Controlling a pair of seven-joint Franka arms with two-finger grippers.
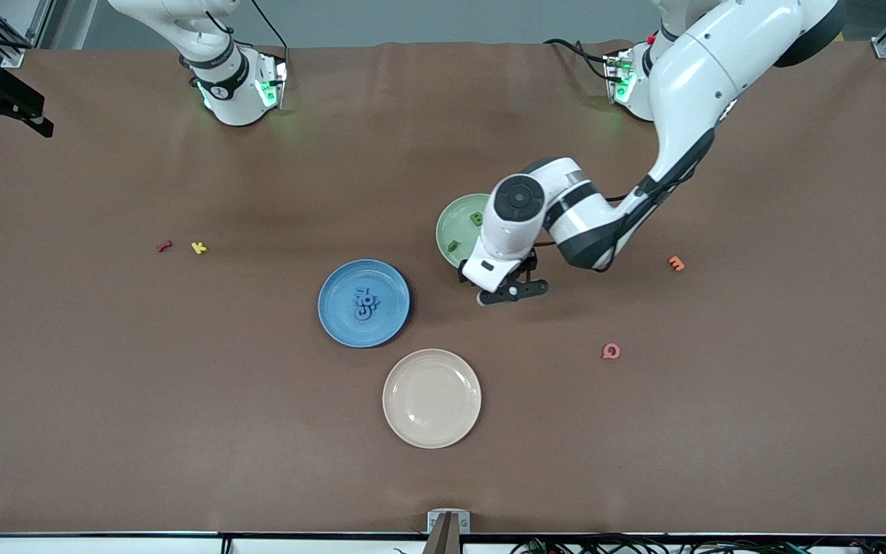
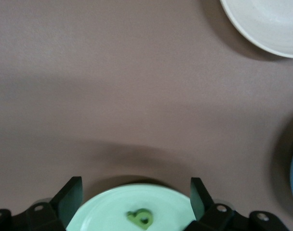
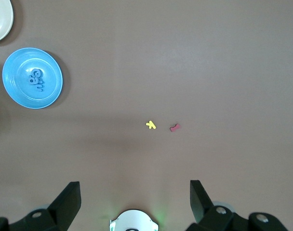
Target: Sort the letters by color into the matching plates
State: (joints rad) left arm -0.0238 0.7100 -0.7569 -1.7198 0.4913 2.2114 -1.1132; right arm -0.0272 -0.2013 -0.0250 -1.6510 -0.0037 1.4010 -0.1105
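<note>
The blue plate (image 1: pixel 341 296) lies mid-table with several blue letters (image 1: pixel 366 302) piled in it; the right wrist view shows that plate (image 3: pixel 16 82) and the letters (image 3: pixel 36 79) too. The mint green plate (image 1: pixel 457 218) lies farther from the front camera, partly hidden by the left arm. It holds green letters (image 1: pixel 477 218) (image 1: pixel 453 246). My left gripper (image 1: pixel 512 292) hangs open and empty over the green plate's nearer rim (image 2: pixel 113 207), with one green letter (image 2: pixel 140 218) below it. My right gripper (image 3: pixel 134 192) waits open, high above its own base.
A cream plate (image 1: pixel 431 398) lies nearest the front camera. A red letter (image 1: pixel 164 246) and a yellow letter (image 1: pixel 198 247) lie toward the right arm's end. An orange letter (image 1: pixel 676 263) and a pink letter (image 1: pixel 611 352) lie toward the left arm's end.
</note>
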